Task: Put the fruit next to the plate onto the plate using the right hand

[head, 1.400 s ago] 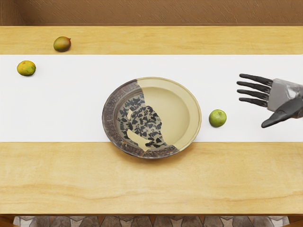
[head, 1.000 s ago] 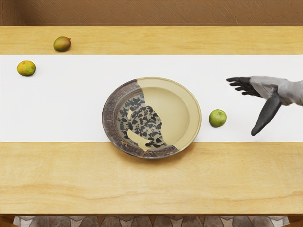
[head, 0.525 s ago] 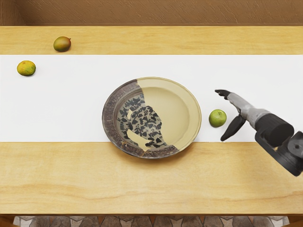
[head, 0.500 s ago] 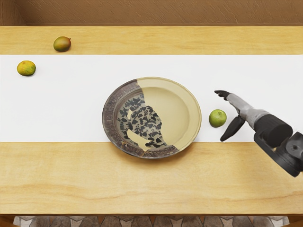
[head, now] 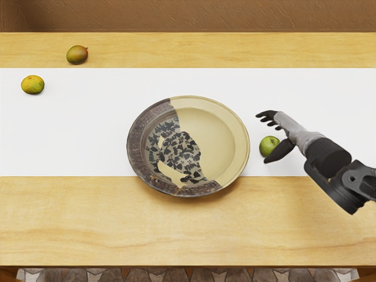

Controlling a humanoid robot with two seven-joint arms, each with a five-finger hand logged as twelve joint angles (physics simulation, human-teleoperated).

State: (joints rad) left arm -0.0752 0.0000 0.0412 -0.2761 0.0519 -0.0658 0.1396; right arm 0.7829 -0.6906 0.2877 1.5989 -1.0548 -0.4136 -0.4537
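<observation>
- Right hand (head: 284, 131) spread wide about the green fruit (head: 268, 144), holding nothing.
- An off-centre squeeze could send it rolling into the plate (head: 136, 126) or along the tabletop (head: 188, 223).

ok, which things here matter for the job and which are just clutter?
In the job:
green fruit, just right of the plate
right hand, open at the fruit

Lying about:
brownish fruit, far left
yellow fruit, far left
white runner
</observation>
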